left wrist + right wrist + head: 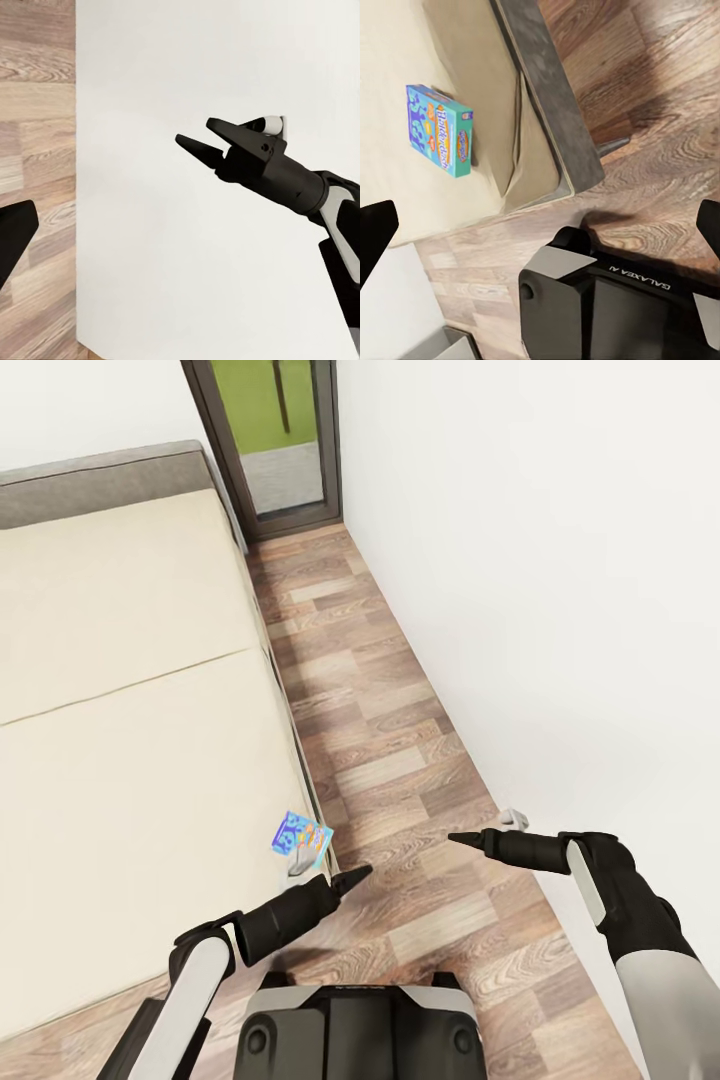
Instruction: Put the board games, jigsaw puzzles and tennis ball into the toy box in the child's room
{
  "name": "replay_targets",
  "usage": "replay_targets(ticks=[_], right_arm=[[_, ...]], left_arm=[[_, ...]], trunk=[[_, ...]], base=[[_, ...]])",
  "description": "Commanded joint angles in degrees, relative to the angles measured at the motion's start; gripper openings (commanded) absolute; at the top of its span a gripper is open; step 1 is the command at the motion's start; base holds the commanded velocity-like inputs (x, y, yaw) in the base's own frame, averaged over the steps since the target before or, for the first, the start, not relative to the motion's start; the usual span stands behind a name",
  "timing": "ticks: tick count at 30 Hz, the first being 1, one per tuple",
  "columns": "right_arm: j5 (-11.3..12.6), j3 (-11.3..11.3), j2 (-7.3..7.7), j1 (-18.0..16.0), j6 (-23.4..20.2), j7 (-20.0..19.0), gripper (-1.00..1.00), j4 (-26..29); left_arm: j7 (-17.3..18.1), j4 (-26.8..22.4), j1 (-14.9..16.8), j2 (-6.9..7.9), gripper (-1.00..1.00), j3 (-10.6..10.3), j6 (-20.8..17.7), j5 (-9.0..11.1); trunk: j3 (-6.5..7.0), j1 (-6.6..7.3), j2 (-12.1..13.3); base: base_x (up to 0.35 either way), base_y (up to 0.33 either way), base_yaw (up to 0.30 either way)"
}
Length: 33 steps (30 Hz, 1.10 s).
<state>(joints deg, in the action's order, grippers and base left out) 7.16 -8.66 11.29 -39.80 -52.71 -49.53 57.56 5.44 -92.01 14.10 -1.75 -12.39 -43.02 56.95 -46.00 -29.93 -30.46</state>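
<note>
A small blue board game (301,837) lies on the beige mattress of the bed (120,710), close to its near corner and right edge. In the right wrist view the same blue box (439,129) lies flat on the mattress, beside the grey bed frame (547,97). My left gripper (358,875) hovers over the floor just right of that corner, a little nearer me than the box, holding nothing. My right gripper (460,840) stands open and empty over the floor near the wall, and its spread fingers (196,131) also appear in the left wrist view. The toy box and table are out of view.
A strip of wooden floor (380,740) runs between the bed and a white wall (560,610). A glass door (275,430) closes the far end. A small white piece is part of my right gripper's wrist. My base (360,1030) is below the arms.
</note>
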Motion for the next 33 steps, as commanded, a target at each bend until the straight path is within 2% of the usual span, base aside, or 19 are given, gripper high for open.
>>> replay_targets(ticks=[1,5,10,12,18,24,28,33], right_arm=[[0.32,-0.04,0.0,-0.02,-0.38,0.07,1.0,0.01],[0.28,-0.04,-0.03,-0.05,-0.35,0.17,1.0,-0.08],[0.24,-0.04,-0.38,-0.2,-0.28,0.31,1.0,-0.36],[0.29,-0.07,-0.67,-0.26,-0.22,0.15,1.0,-0.48],[0.5,-0.19,-0.97,-0.37,-0.16,-0.21,1.0,-0.85],[0.63,-0.24,-1.13,-0.41,-0.14,-0.4,1.0,-1.24],[0.69,-0.3,-1.42,-0.43,-0.1,-0.48,1.0,-1.45],[0.72,-0.34,-1.69,-0.44,-0.03,-0.52,1.0,-1.59]], left_arm=[[0.31,-0.02,0.01,-0.03,1.0,0.09,-0.29,-0.12],[0.47,-0.02,-0.01,0.03,1.0,0.26,-0.34,-0.14],[0.63,-0.02,-0.05,0.36,1.0,1.93,-0.49,-0.13],[0.69,-0.02,-0.14,0.59,1.0,3.28,-0.76,-0.11],[0.85,-0.02,-0.46,0.84,1.0,5.0,-2.19,-0.06],[1.32,-0.02,-0.6,0.9,1.0,5.64,-3.36,-0.03],[2.62,-0.02,-0.65,1.02,1.0,6.04,-4.06,0.17],[4.93,-0.02,-0.71,1.31,1.0,7.08,-4.6,1.51]], trunk=[[-0.14,-0.25,-0.48],[-0.48,-1.13,-2.08],[-0.92,-2.22,-4.09],[-1.09,-2.66,-4.89],[-1.61,-3.98,-7.3],[-2.13,-5.3,-9.7],[-2.48,-6.18,-11.31],[-2.91,-7.28,-13.31]], base=[[0.0,0.0,0.0],[0.0,0.0,0.0],[0.0,0.0,0.0],[0.0,0.0,0.0],[0.0,0.0,0.0],[0.0,0.0,0.0],[0.0,0.0,0.0],[0.0,0.0,0.0]])
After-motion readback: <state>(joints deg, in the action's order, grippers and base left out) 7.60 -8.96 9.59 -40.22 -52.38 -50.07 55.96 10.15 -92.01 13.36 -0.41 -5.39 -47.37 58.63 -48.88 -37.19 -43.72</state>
